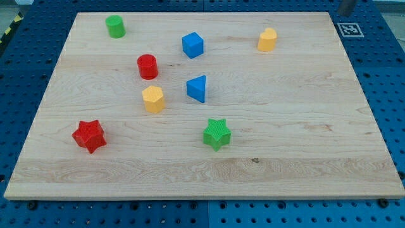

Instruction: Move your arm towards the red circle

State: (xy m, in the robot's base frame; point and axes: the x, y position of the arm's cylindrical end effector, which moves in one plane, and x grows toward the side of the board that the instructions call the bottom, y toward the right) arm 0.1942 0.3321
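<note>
The red circle [147, 66], a short red cylinder, stands on the wooden board [304, 126] at the upper left of centre. A yellow hexagon block [153, 99] sits just below it. A blue cube [193, 45] lies to its upper right and a blue triangle [197, 88] to its lower right. A green cylinder [115, 26] is near the top left corner. My tip does not show clearly. Only a grey blurred piece [347, 6] pokes in at the view's top right edge, far from the red circle.
A red star [88, 135] lies at the lower left, a green star [217, 133] below centre, a yellow block [267, 39] at the upper right. A black-and-white marker tag [348, 29] sits beside the board's top right corner. Blue perforated table surrounds the board.
</note>
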